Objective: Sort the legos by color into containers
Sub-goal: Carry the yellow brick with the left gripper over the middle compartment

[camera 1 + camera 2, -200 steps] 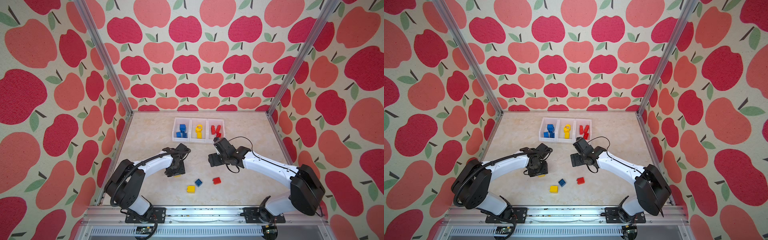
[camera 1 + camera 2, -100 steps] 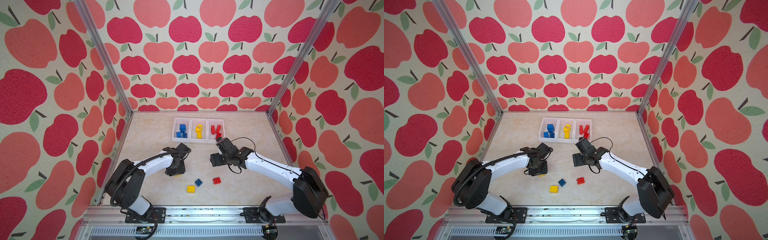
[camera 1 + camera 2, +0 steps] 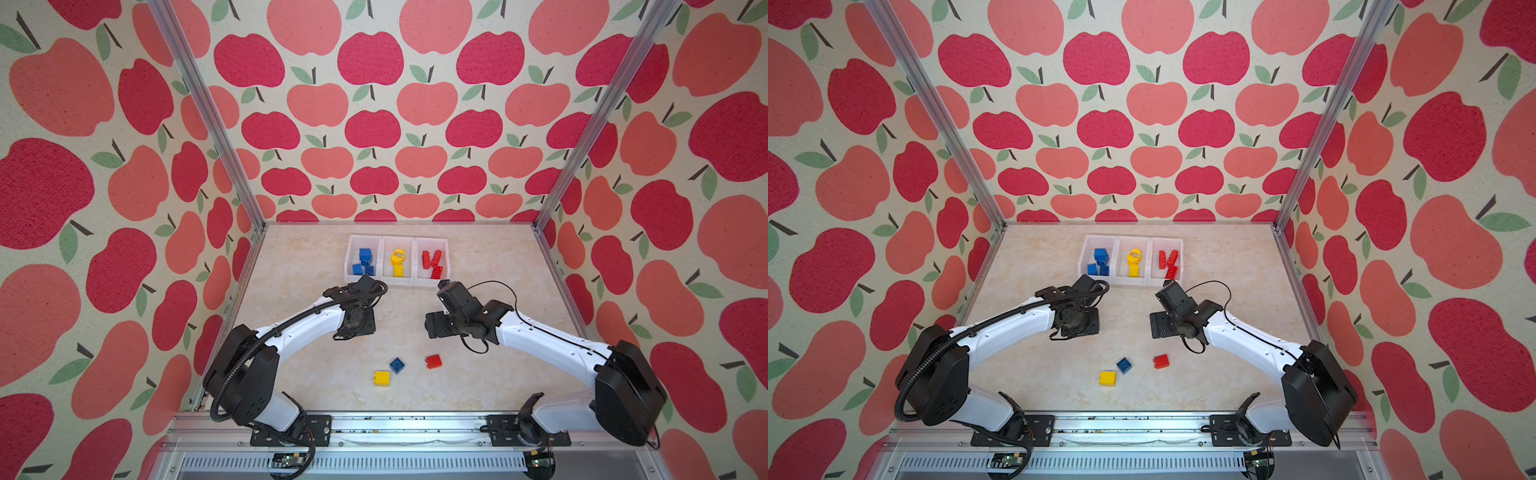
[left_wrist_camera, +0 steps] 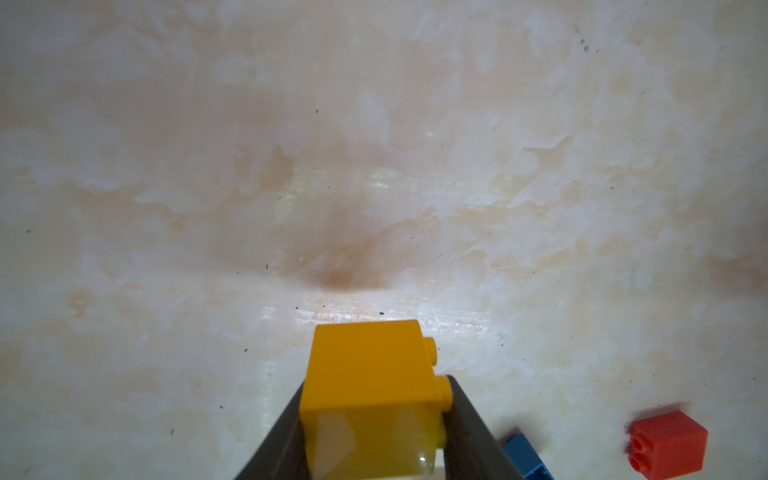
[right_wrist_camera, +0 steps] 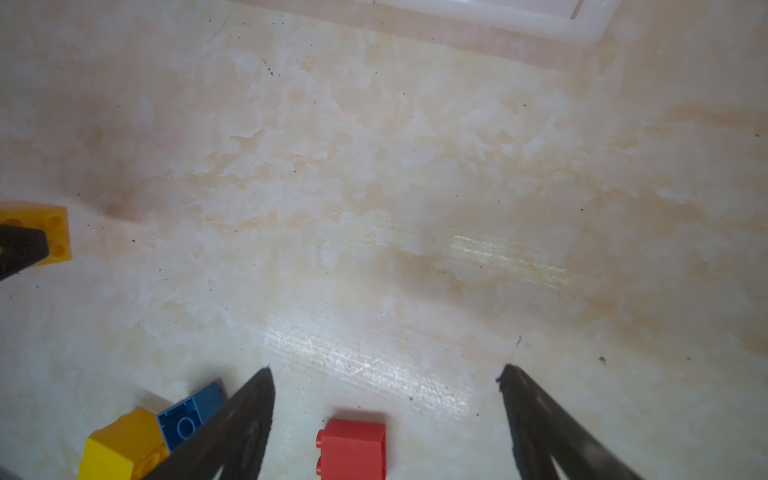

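Both top views: three joined white translucent bins (image 3: 398,281) stand at the far side of the desk (image 3: 490,266), holding studded bricks sorted into blue, yellow and red. A loose yellow brick (image 3: 381,378), blue brick (image 3: 397,365) and red brick (image 3: 433,361) lie near the front.

Left wrist view: the left claw (image 4: 376,382) is clamped on the held yellow brick (image 4: 365,365), which is glossy and cubic, with its studs facing sideways against one finger.

Right wrist view: the right claw (image 5: 385,369) stands wide apart and empty. The red brick lies on its side nearby.

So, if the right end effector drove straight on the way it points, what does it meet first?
Probably bare table: the open right end effector points past the red brick, short of the containers. Depth is unclear.
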Controlling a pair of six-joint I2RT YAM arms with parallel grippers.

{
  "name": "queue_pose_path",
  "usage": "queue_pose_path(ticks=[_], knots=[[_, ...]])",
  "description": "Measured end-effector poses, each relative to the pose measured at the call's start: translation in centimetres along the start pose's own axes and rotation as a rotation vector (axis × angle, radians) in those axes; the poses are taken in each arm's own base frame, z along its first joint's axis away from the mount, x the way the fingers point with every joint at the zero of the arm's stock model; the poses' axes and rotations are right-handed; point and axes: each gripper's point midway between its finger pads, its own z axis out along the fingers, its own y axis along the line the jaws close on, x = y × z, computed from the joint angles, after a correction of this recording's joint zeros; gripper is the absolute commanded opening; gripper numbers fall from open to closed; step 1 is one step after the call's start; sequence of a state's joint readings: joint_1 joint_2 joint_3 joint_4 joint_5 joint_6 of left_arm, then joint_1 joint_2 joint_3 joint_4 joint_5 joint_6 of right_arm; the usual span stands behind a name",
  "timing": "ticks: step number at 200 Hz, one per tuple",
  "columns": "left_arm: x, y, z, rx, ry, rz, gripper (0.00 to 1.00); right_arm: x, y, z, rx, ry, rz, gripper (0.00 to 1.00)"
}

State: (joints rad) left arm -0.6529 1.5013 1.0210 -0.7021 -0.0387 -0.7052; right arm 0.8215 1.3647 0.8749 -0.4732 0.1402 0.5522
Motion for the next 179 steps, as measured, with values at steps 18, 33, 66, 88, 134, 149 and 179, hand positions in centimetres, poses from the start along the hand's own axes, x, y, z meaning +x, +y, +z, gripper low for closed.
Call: queue_pose_path(ticks=[18, 33, 66, 88, 134, 149, 179], knots=[[-1.8, -1.2, -1.0, 0.031, -0.053, 0.022, 0.37, 0.1, -0.1, -0.1, 0.001, 0.0, 0.006, 0.88], [-3.4, -2.4, -1.6, 0.056, -0.094, 0.044, 0.37, 0.1, -0.1, -0.2, 0.0, -0.002, 0.009, 0.88], [-6.6, -5.1, -1.7, 0.091, -0.147, 0.091, 0.38, 0.0, -0.3, -0.4, 0.001, -0.006, 0.023, 0.88], [-8.2, -6.5, -1.0, 0.103, -0.167, 0.125, 0.37, 0.1, -0.4, -0.5, 0.003, -0.003, 0.026, 0.88], [-12.0, -8.5, 0.4, 0.151, -0.212, 0.139, 0.35, 0.2, -0.5, -0.8, 0.002, -0.009, 0.032, 0.88], [-13.6, -9.1, 0.7, 0.163, -0.231, 0.14, 0.35, 0.3, -0.6, -0.8, 0.006, -0.006, 0.033, 0.88], [-16.5, -10.4, 0.8, 0.188, -0.278, 0.147, 0.35, 0.4, -0.7, -1.0, 0.01, -0.006, 0.033, 0.88]])
